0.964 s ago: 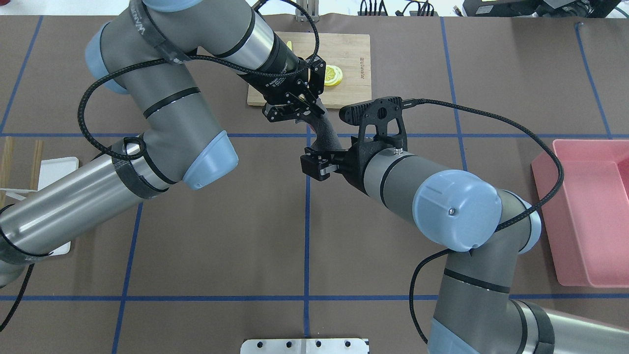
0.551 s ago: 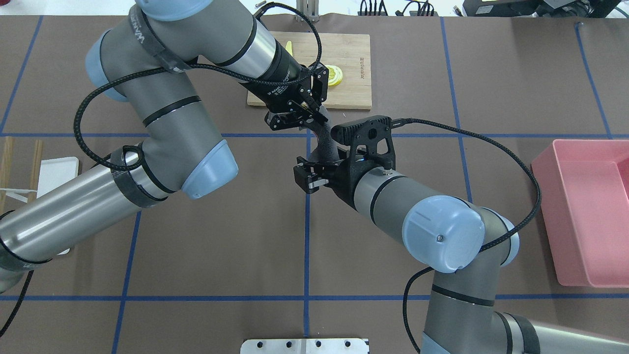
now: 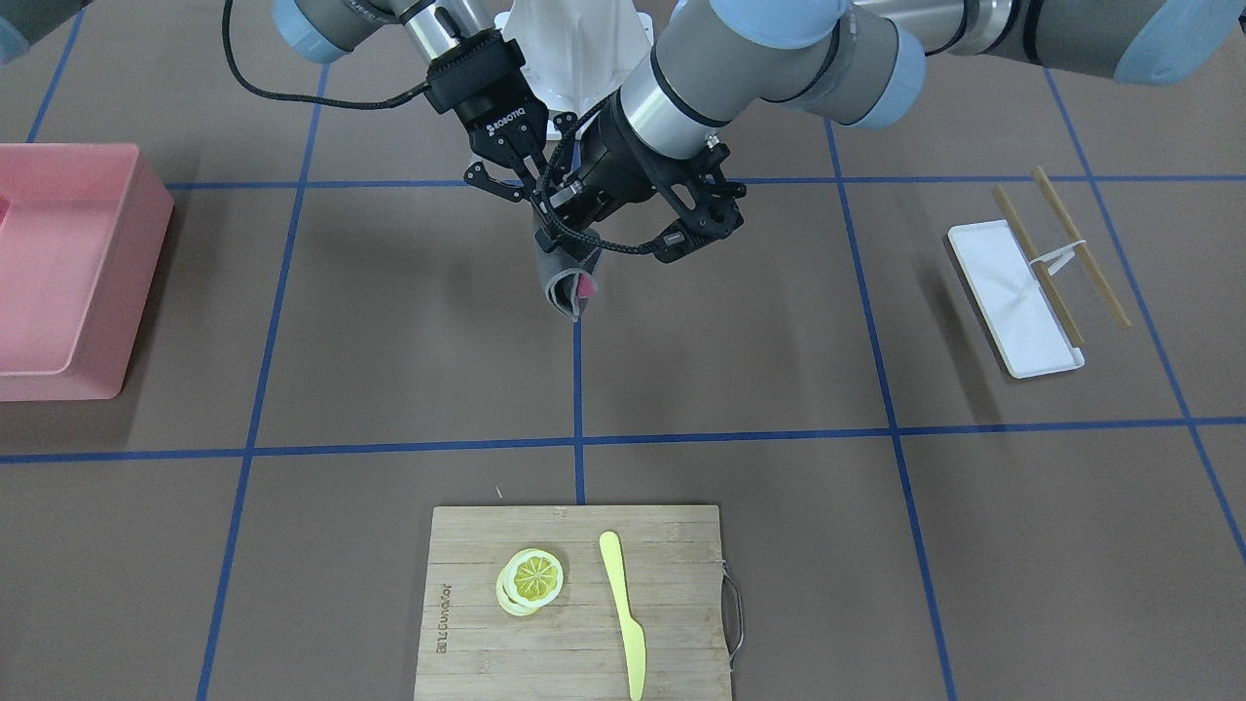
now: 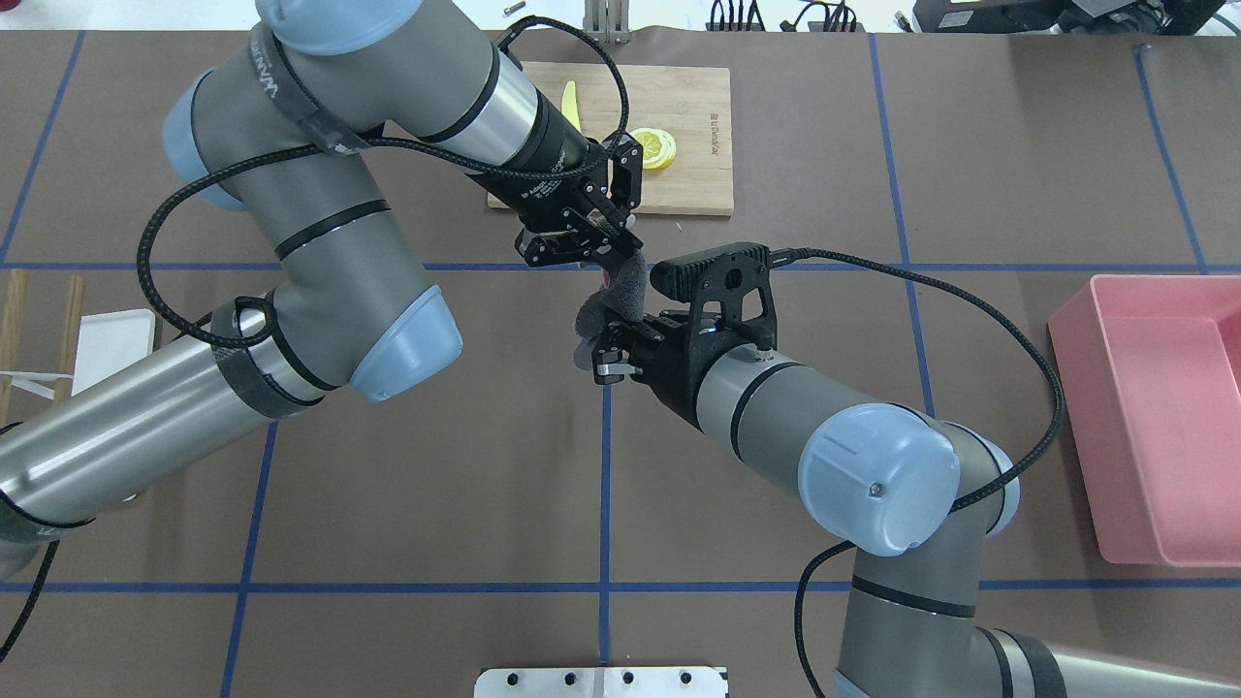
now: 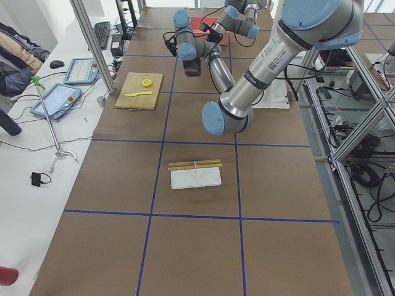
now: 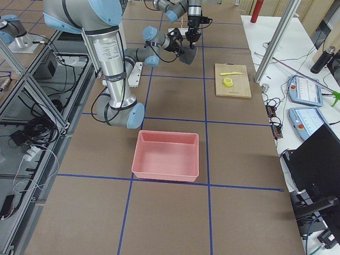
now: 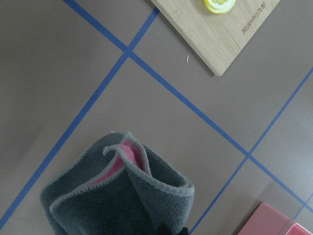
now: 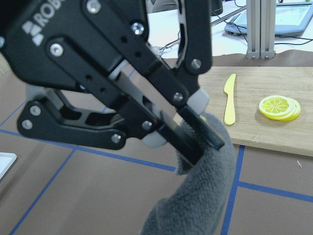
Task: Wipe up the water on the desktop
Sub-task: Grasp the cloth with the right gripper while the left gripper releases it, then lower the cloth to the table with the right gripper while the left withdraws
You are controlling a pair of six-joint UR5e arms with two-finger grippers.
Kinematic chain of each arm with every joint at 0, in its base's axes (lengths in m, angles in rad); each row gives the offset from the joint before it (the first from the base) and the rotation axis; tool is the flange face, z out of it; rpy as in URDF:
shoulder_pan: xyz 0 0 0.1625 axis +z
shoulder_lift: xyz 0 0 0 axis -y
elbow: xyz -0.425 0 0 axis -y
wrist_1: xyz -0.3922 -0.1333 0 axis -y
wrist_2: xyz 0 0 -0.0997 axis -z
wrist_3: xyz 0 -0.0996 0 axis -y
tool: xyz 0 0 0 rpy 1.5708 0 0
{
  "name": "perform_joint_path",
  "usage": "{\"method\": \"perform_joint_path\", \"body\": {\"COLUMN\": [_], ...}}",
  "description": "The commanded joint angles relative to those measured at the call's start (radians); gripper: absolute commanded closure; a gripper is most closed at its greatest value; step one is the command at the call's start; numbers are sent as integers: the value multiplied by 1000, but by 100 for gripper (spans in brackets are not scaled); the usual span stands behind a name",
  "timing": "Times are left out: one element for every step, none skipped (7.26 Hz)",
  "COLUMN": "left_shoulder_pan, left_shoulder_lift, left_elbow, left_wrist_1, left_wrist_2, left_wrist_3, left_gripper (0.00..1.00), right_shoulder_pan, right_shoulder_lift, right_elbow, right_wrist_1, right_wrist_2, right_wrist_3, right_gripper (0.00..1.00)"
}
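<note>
A grey cloth with a pink inner side (image 3: 563, 277) hangs above the brown desktop (image 3: 779, 341) near its middle. My left gripper (image 4: 623, 254) is shut on the cloth's upper edge; the right wrist view shows its fingers (image 8: 205, 142) pinching the cloth (image 8: 205, 186). My right gripper (image 4: 599, 349) is at the lower end of the cloth (image 4: 628, 281), which bunches over one finger; its jaws are nearly shut. The cloth also shows in the left wrist view (image 7: 117, 196). I see no water on the desktop (image 4: 436, 465).
A bamboo cutting board (image 3: 672, 623) with lemon slices (image 3: 531, 578) and a yellow knife (image 3: 623, 613) lies at the far side. A pink bin (image 4: 1163, 417) stands on my right. A white tray with chopsticks (image 3: 1012, 297) lies on my left.
My right gripper has moved left and back toward me along the cloth. The cloth, earlier hanging from my left gripper only, now bunches at the right gripper. My left gripper has come slightly nearer.
</note>
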Motion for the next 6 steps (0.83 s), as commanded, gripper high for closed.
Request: {"method": "perform_joint_path", "body": {"left_shoulder_pan": [-50,-90,-148,-184,-205,-216], "left_shoulder_lift": [27,86,143,194,225,266], "left_elbow": [-46,-107,-132,-144,-144,-150], "left_wrist_1": [-1,-8,-60,-100,-105,-105], "left_wrist_2": [0,0,-6,-8,-6,-8], "left_wrist_3": [9,12,18,21,73,157], "left_gripper": [3,3,3,3,3,3], "right_shoulder_pan": [4,7,30,74,142,189], "right_shoulder_lift": [-42,-114,-148,-164,-167,-174], "right_elbow": [50,104,122,124,132,136], "right_wrist_1": [-9,-32,-77,-151,-233,-328], "right_wrist_2": [-7,-12,-4,41,165,312], "right_wrist_3": [33,118,193,261,262,262], "right_gripper": [100,100,100,100,100,100]}}
